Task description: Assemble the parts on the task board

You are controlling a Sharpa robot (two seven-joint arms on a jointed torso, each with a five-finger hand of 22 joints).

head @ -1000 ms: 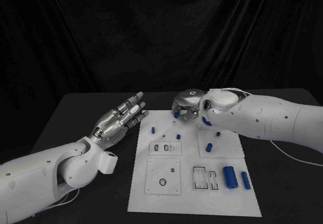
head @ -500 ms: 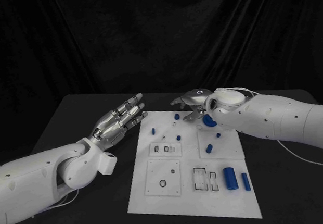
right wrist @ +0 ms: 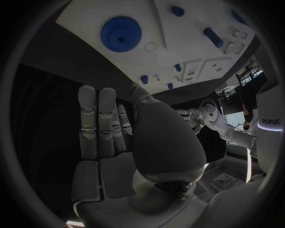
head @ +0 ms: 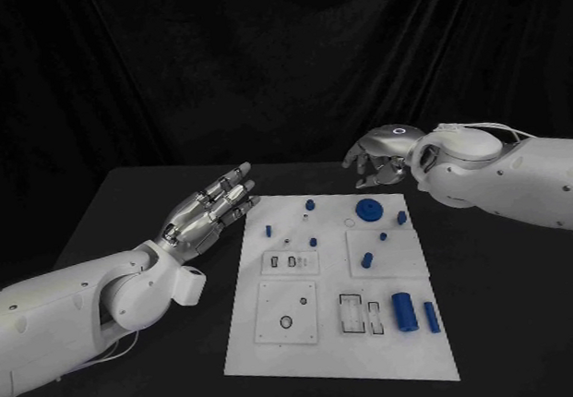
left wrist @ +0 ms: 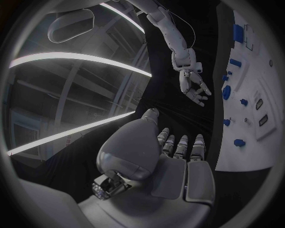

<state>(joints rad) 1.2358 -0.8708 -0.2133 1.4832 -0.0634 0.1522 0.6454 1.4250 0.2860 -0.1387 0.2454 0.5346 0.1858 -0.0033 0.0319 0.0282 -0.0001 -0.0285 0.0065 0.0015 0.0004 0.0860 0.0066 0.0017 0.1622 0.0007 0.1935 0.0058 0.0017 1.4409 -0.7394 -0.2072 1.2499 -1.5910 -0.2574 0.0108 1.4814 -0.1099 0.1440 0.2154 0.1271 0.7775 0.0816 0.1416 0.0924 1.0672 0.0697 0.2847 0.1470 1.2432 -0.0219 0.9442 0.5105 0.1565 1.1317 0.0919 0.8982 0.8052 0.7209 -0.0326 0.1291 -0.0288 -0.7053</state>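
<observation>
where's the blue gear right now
The blue gear lies flat on the far end of the task board, toward the robot's right side, with the right hand raised just beyond it and a small blue peg beside it.

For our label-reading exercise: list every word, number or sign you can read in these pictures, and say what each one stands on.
"edeys", as best it reads, blurred: on the white body in the right wrist view.
No print can be read on the task board, the parts or either arm.
</observation>
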